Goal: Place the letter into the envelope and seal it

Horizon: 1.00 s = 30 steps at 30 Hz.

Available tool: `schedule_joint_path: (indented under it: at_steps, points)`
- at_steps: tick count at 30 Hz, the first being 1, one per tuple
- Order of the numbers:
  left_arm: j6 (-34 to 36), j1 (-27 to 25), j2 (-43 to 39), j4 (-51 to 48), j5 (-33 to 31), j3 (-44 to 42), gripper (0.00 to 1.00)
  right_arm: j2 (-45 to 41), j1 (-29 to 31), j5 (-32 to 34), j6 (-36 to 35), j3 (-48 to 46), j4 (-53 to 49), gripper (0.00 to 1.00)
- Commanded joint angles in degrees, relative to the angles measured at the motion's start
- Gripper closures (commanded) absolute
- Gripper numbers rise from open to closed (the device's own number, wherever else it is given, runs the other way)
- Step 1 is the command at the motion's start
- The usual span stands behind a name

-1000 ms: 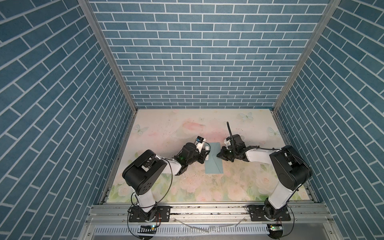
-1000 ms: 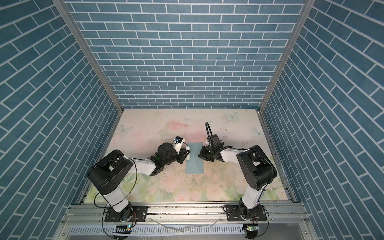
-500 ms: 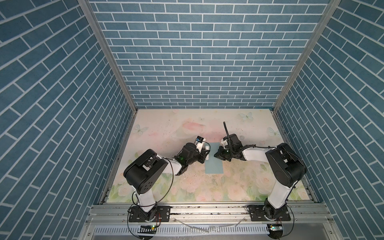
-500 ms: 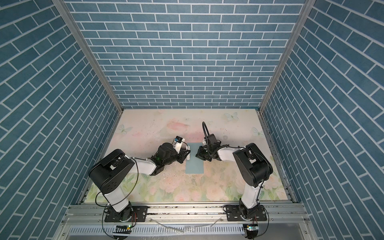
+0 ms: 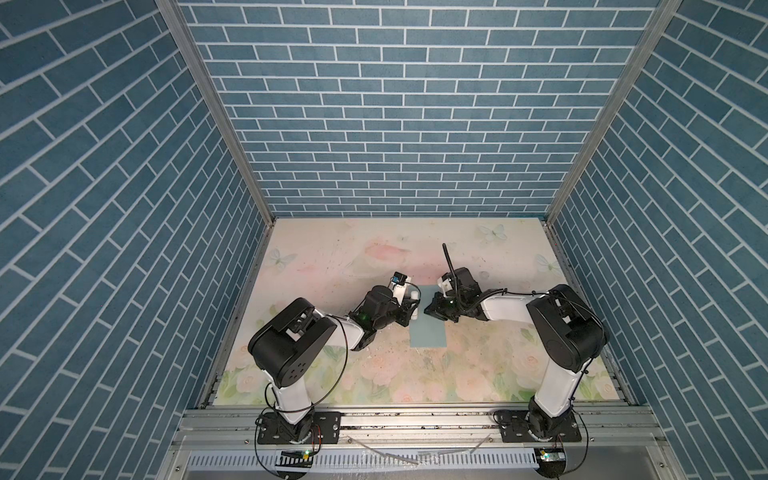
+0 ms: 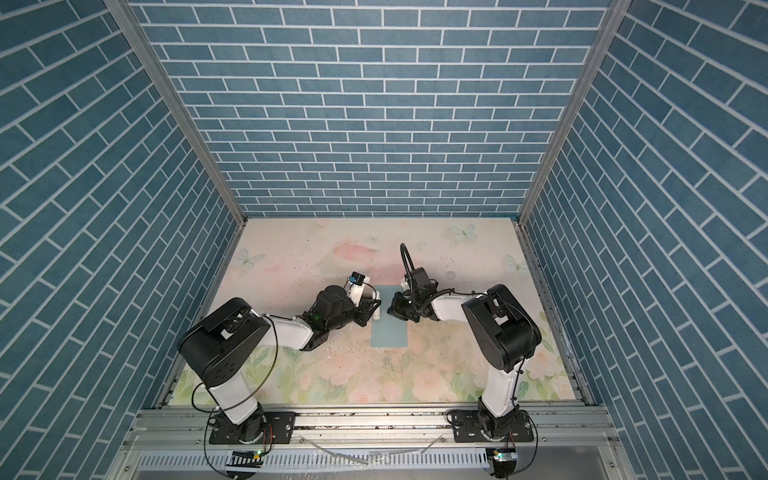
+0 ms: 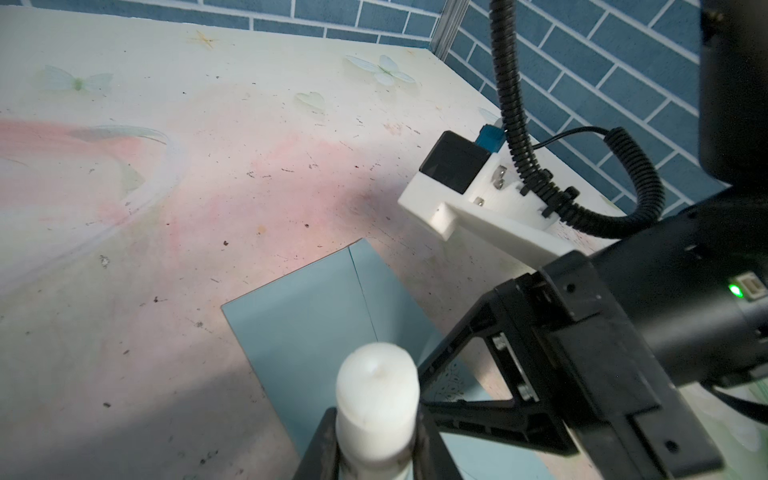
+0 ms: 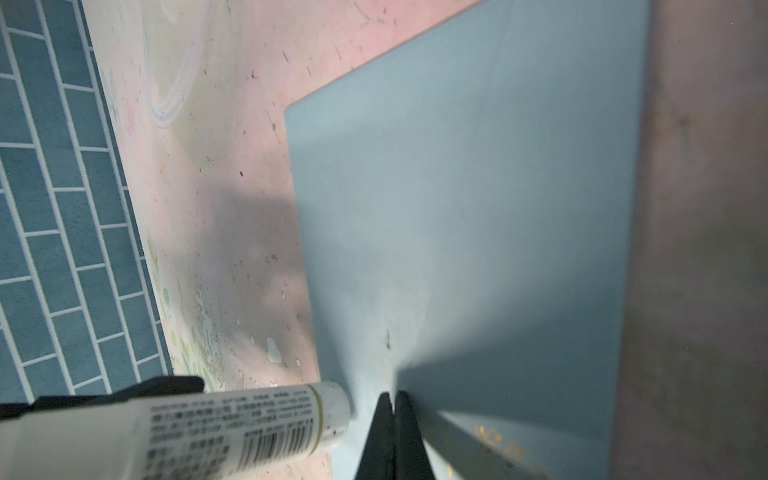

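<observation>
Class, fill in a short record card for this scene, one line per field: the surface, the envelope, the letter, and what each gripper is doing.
Surface: floral-printed table
Stationery: teal envelope lying on the table between the two grippers
Paper: the letter is not plainly in view
Left arm: left gripper shut on a white glue stick, whose end sits by the envelope's edge
Right arm: right gripper shut, tips down at the envelope's surface
Seal: cannot tell

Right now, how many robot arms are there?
2. The left arm stands on the left, left gripper holding a white glue stick; the right arm on the right, right gripper shut over the teal envelope. None seems hidden.
</observation>
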Motion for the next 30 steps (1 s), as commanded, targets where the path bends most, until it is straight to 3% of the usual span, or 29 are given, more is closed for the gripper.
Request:
schedule_joint_path:
  at_steps: [1,30]
  points:
    - [-0.23,-0.24,1.42,-1.07,-0.53,0.53,1.00,0.23,0.71,1.24,0.35,0.09,-5.81,1.00]
    - [-0.63,-0.24,2.25,-2.08,-0.91,1.67,1.00,-5.29,0.68,0.59,-3.90,-4.91,-13.33,1.00]
